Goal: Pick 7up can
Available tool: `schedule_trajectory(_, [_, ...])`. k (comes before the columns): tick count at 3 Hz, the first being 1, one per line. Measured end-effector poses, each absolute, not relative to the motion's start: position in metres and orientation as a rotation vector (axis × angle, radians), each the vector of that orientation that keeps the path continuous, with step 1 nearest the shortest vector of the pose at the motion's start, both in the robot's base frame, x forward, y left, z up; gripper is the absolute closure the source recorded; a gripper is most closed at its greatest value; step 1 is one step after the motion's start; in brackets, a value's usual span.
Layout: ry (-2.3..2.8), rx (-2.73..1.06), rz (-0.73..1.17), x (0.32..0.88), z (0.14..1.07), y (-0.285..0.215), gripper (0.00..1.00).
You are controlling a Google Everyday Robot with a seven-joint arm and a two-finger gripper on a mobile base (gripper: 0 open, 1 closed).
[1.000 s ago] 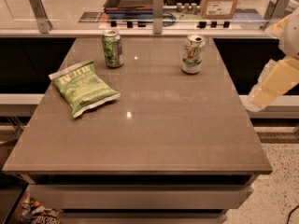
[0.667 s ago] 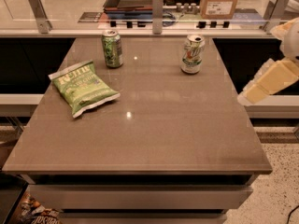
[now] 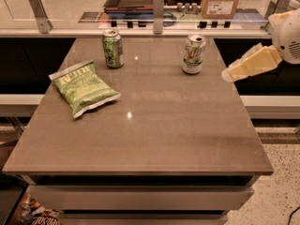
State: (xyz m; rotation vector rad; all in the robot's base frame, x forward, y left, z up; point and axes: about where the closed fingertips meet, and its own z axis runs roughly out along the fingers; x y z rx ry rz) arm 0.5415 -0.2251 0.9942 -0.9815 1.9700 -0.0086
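We recorded the 7up can [image 3: 193,54] standing upright on the grey table [image 3: 154,135], in the far right part of the top and close to the back edge. Its body was pale with green markings and its top was silver.

The gripper [image 3: 233,72] was at the right side of the view, past the right edge of the table top. Its pale yellow tip pointed left and slightly down, toward the side where the 7up can stood. The gripper was to the right of the can and apart from it, with a strip of bare table top between them. The gripper was spread wide. It touched neither the can nor the table.

A darker green can [image 3: 113,48] stood upright in the far left part of the table, well apart from the 7up can. A green chip bag [image 3: 83,87] lay flat just in front of that can, near the left edge.

Behind the table ran a counter, and a cardboard box [image 3: 220,1] stood on it.
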Motion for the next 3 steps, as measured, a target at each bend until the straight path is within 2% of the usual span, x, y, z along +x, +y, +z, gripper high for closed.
schedule_trajectory(1, [1.888,-0.883,-0.001,0.571,1.002,-0.216,0.0])
schedule_trajectory(3, [1.862,-0.872,0.023,0.584,1.0,-0.207,0.0])
